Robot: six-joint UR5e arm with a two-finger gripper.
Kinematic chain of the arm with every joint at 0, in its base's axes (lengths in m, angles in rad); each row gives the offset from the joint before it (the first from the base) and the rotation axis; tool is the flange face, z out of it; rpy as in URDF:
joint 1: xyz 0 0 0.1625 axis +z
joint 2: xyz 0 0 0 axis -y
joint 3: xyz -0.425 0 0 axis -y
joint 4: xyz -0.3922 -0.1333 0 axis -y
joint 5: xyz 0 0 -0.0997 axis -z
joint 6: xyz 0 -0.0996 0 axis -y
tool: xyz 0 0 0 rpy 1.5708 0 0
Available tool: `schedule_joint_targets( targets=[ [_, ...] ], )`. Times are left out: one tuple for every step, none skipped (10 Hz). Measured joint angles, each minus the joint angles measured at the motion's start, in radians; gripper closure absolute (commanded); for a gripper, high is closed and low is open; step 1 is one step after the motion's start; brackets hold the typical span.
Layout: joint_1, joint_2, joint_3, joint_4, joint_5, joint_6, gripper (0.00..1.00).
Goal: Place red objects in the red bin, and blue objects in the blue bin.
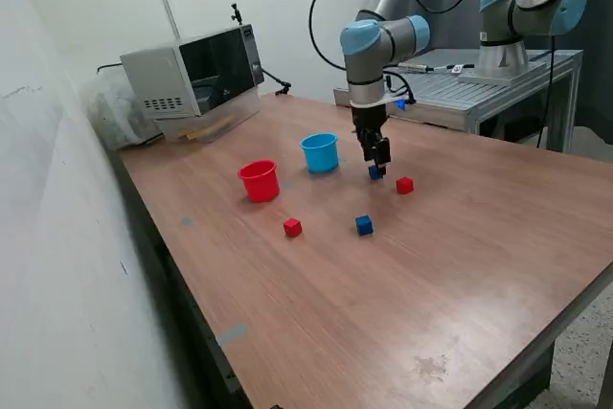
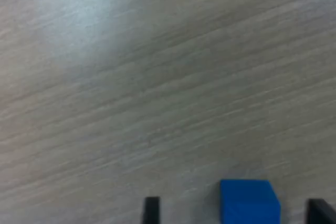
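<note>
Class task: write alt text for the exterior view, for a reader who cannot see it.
A robot arm's gripper reaches down over a blue cube on a wooden table. Nearby are a red cup, a light-blue cup, two red cubes and another blue cube.

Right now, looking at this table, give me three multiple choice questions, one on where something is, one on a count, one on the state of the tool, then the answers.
1. Which cup stands nearer the microwave side, on the exterior view's left?
A. the red cup
B. the blue cup
C. neither, they are stacked

2. How many small cubes lie on the table?
A. two
B. four
C. six

3. How is the tool?
A. shut on a red cube
B. open around a blue cube
C. raised high over the cups

Answers:
1. A: the red cup sits left of the blue cup.
2. B: two red, two blue.
3. B: in the wrist view, the tool has its fingertips apart on either side of the blue cube.
</note>
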Motion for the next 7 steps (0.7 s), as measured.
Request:
schedule_joint_targets(
  targets=[
    [0.0,0.006,-0.003,0.0,0.0,0.0,1.0],
    [-0.001,0.01,-0.006,0.001,-0.001,0.0,1.0],
    [-0.001,0.013,-0.008,0.002,0.0,-0.004,1.0],
    [-0.001,0.013,-0.013,0.005,0.0,-0.017,1.0],
    [0.001,0.0,-0.022,0.013,0.0,-0.041,1.0],
    [0.005,-0.039,-0.029,0.033,0.001,-0.061,1.0],
    [0.009,-0.098,-0.033,0.062,0.002,-0.074,1.0]
  ],
)
